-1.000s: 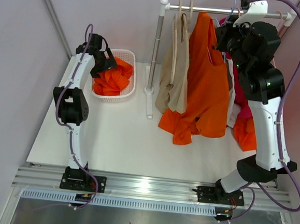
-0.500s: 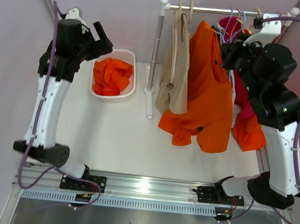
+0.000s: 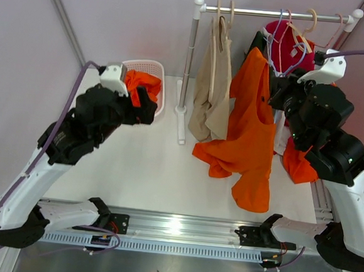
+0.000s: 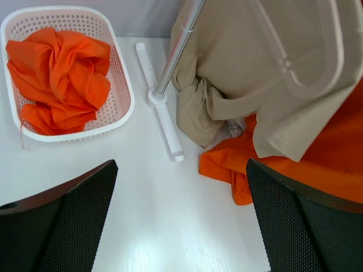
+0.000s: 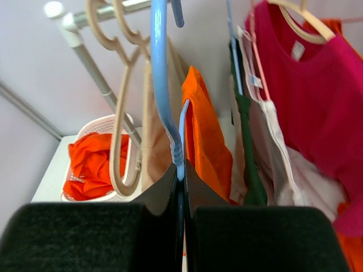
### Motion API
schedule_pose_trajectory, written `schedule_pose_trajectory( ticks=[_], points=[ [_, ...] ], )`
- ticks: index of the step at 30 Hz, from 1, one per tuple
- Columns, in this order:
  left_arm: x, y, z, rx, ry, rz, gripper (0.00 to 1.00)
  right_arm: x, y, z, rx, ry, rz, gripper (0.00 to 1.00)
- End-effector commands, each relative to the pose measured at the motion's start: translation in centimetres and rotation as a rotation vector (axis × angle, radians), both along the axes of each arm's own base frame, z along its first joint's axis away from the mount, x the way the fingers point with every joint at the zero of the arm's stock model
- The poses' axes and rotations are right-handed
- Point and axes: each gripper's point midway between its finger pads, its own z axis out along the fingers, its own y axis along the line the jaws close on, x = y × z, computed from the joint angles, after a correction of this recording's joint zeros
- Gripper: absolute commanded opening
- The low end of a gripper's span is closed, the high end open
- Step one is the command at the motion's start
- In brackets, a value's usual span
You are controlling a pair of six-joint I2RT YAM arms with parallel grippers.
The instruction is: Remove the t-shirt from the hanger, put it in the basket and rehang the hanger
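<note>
**Item:** orange t-shirt point(image 3: 251, 135).
**Place:** centre-right of the top view, hanging from the blue hanger point(image 5: 161, 85), its lower folds resting on the table point(image 3: 154, 171).
**Handling (my judgement):** light, limp and not fragile; best taken at a loose lower fold.
**Look:** plain bright orange, crumpled.
**Tools:** my right gripper point(image 5: 180, 175) is pinched on the hanger wire. My left gripper point(image 4: 180, 165) is spread wide and holds nothing.

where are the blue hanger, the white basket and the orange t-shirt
blue hanger point(image 5: 160, 85): right wrist view, its neck
white basket point(image 4: 120, 79): left wrist view, right wall
orange t-shirt point(image 3: 252, 129): top view, its body
</note>
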Motion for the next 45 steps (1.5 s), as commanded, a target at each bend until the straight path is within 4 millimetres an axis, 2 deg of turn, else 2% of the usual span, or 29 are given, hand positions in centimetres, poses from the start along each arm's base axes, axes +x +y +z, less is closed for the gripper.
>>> schedule_pose_trajectory(
  ticks=[1,2,6,7,8,9,10,11,12,13,15,16,17,18,19,22,25,30,35,38,42,45],
  points=[
    [-1.8,0.0,-0.5,-0.005,-0.07,-0.011,1.0,0.1,-2.3,0.0,0.116,-0.007,-0.181,0.0],
    [-2.9,-0.2,-0.2,0.003,-0.099,-0.022,1.0,0.3,-2.6,-0.4,0.136,0.007,-0.236,0.0],
    [-4.7,-2.4,-1.6,0.087,-0.12,-0.079,0.99,0.6,-2.5,-1.1,0.178,0.029,-0.347,0.0],
    [-5.2,-3.3,-1.6,0.078,-0.136,-0.108,1.0,0.5,-2.3,-1.2,0.181,0.029,-0.366,0.0],
    [-6.4,-4.7,-1.6,0.067,-0.152,-0.179,0.99,0.4,-2.1,-1.4,0.173,0.031,-0.386,0.0],
    [-7.1,-4.9,-0.9,0.061,-0.186,-0.216,1.0,0.2,-1.8,-1.5,0.187,0.023,-0.434,0.0],
    [-7.7,-5.7,-2.0,0.082,-0.194,-0.253,0.99,0.1,-1.5,-1.7,0.184,0.023,-0.446,0.0],
    [-9.1,-7.2,-1.0,0.034,-0.233,-0.319,0.99,0.0,-1.2,-1.9,0.177,0.021,-0.458,0.0],
    [-9.5,-7.2,-0.6,0.057,-0.276,-0.335,1.0,-0.3,-0.7,-2.0,0.182,0.018,-0.458,0.0],
    [-10.6,-8.4,-1.9,0.09,-0.287,-0.389,1.0,-0.2,-0.4,-2.3,0.176,0.014,-0.478,0.0],
    [-11.3,-9.2,-1.5,0.103,-0.336,-0.417,1.0,0.0,0.1,-2.5,0.182,0.012,-0.486,0.0],
    [-12.4,-10.2,-2.6,0.125,-0.352,-0.463,0.99,0.2,0.5,-2.6,0.176,0.016,-0.479,0.0],
    [-12.9,-10.5,-2.5,0.152,-0.389,-0.485,0.99,0.3,0.7,-2.5,0.184,0.014,-0.477,0.0],
    [-13.1,-10.7,-1.6,0.114,-0.419,-0.475,1.0,0.4,0.9,-2.4,0.185,0.014,-0.474,0.0],
    [-13.8,-11.2,-2.6,0.133,-0.426,-0.501,1.0,0.6,1.2,-2.3,0.183,0.014,-0.468,0.0],
    [-14.7,-12.0,-3.1,0.122,-0.438,-0.536,1.0,1.0,2.1,-1.9,0.174,0.015,-0.443,0.0],
    [-16.7,-13.2,-3.2,0.103,-0.491,-0.603,0.99,1.6,3.0,-1.8,0.164,0.021,-0.43,0.0],
    [-17.6,-14.3,-3.5,0.103,-0.506,-0.637,1.0,2.4,4.5,-2.2,0.157,0.032,-0.401,0.0],
    [-18.5,-15.2,-3.0,0.063,-0.512,-0.677,1.0,2.8,5.2,-2.5,0.152,0.037,-0.389,0.0],
    [-18.7,-15.8,-3.4,0.063,-0.501,-0.682,1.0,2.9,5.5,-2.4,0.161,0.036,-0.378,0.0],
    [-18.6,-16.8,-4.6,0.071,-0.467,-0.66,0.99,3.0,5.9,-2.2,0.168,0.034,-0.363,0.0],
    [-17.8,-17.5,-6.5,0.096,-0.418,-0.618,0.99,3.0,6.2,-2.1,0.175,0.032,-0.351,0.0]
  ],
)
